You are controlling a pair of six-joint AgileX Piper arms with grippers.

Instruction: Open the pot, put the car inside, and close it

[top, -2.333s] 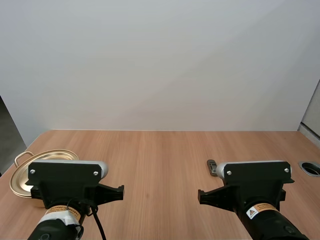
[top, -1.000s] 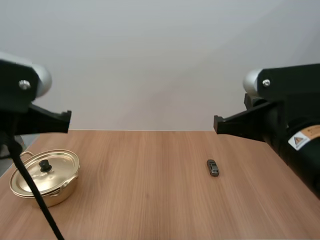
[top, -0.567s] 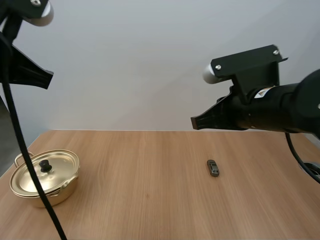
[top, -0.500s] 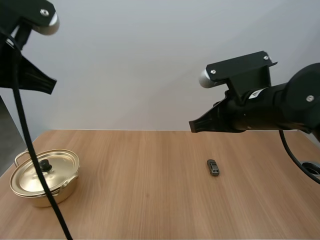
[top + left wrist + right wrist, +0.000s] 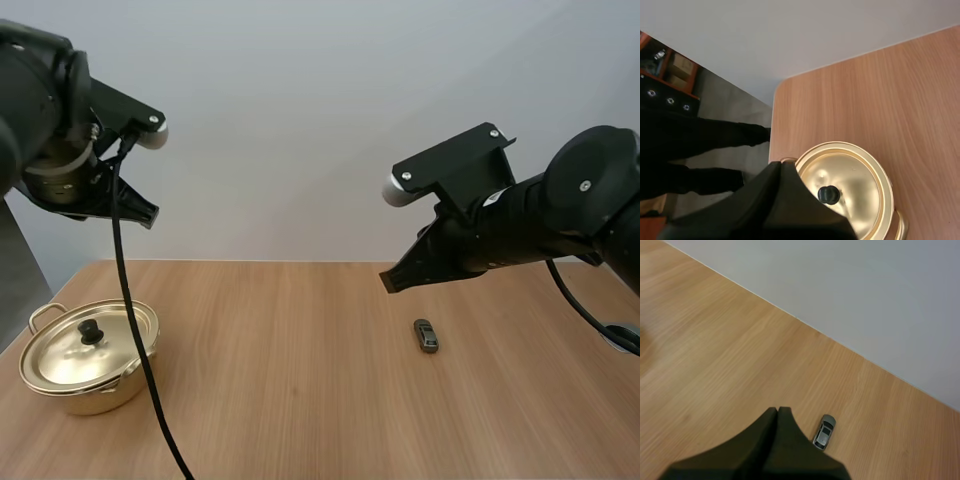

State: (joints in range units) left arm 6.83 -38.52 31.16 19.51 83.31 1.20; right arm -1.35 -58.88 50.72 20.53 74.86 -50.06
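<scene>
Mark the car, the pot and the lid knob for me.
car (image 5: 824,432): right wrist view, on its roof.
pot (image 5: 105,393): high view, on its front wall.
knob (image 5: 829,194): left wrist view, on its black top.

- My right gripper (image 5: 777,410): two matte black plastic fingers, lying together as one dark wedge with a thin seam down the middle.
- My left gripper (image 5: 780,164): the same smooth black wedge, unmarked.
- Behind my right jaws sits a flat black plate (image 5: 455,165) with two silver screws. Further back is a rounded black joint (image 5: 600,205) with one small screw.
</scene>
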